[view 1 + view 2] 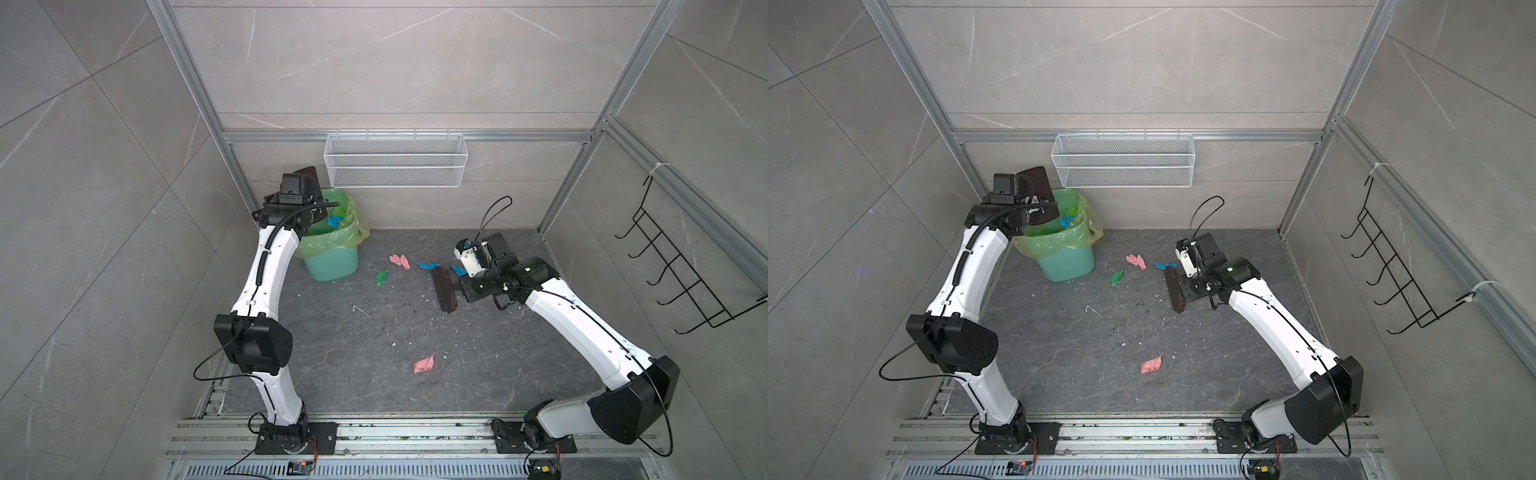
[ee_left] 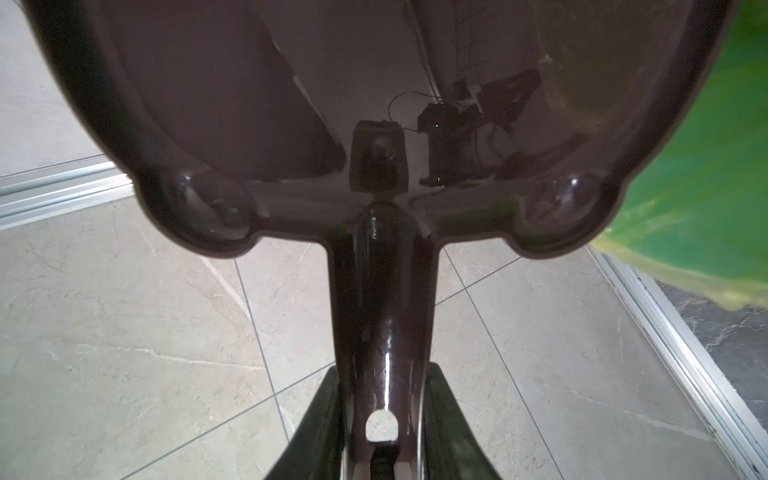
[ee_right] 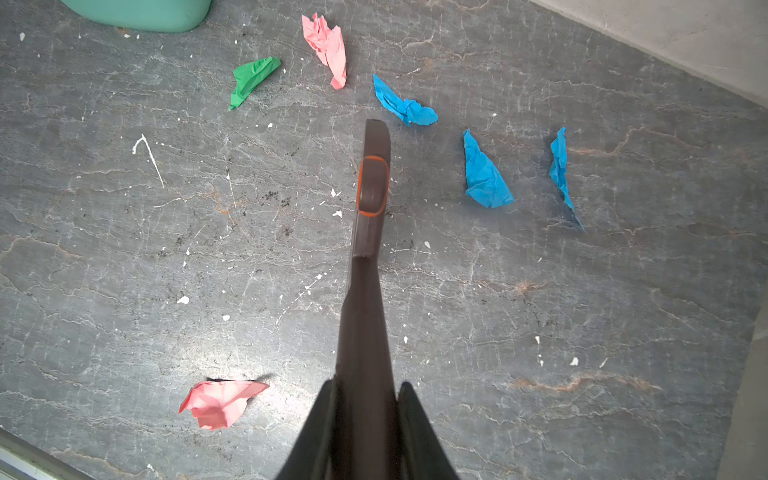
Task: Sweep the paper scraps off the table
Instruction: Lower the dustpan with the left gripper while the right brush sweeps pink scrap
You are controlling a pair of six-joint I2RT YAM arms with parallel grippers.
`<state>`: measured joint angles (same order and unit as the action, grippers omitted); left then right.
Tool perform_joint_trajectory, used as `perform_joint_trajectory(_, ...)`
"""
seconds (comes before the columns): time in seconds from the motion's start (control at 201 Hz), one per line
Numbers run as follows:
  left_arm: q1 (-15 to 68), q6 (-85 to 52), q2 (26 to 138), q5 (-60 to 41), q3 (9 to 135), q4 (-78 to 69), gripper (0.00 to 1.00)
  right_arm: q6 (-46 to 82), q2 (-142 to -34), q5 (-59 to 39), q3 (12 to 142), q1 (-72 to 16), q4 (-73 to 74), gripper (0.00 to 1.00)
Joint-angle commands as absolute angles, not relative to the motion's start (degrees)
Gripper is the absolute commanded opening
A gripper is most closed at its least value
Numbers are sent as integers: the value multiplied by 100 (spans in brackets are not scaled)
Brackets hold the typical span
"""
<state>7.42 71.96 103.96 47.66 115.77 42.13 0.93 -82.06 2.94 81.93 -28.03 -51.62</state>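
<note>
Looking down in both top views, the left gripper (image 1: pixel 1027 210) is up at the back left corner, holding a dark dustpan (image 1: pixel 1041 191) tilted over the green bin (image 1: pixel 1067 266). A few blue and green bits lie inside the bin's yellowish liner (image 1: pixel 1090 226). Over on the right, the right gripper (image 1: pixel 1190 291) holds a brush (image 1: pixel 1174 293) down near the table (image 1: pixel 1079 353), bristle head turned toward the middle; whether the bristles touch I cannot tell. The paper scraps (image 1: pixel 1136 261) on the table sit mostly in a loose row between bin and brush, green, pink and blue, with a lone pink one (image 1: pixel 1151 364) well apart toward the front. From the left wrist camera the glossy pan of the dustpan (image 2: pixel 374 104) fills the view. Its handle is pinched between the black fingers (image 2: pixel 440 407), and the liner (image 2: pixel 706 187) shows green at one edge. From the right wrist camera the fingers (image 3: pixel 415 415) are clamped tight on the brush handle (image 3: pixel 365 291). I count six scraps lying on the stone: two pink, one green and three blue. The closest blue one (image 3: pixel 405 104) sits just beside the brush's far tip.
</note>
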Motion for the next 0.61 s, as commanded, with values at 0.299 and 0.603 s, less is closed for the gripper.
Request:
perform_joint_trajectory(0.299,782,6250,9723,4720,11511,4693,0,104,-8012,-244,8242,-2795,-5010,0)
perform_joint_trajectory(0.603,782,4486,9604,3776,11920,5785,0,-130,-7909,-1757,8472,-2811,-5408,0)
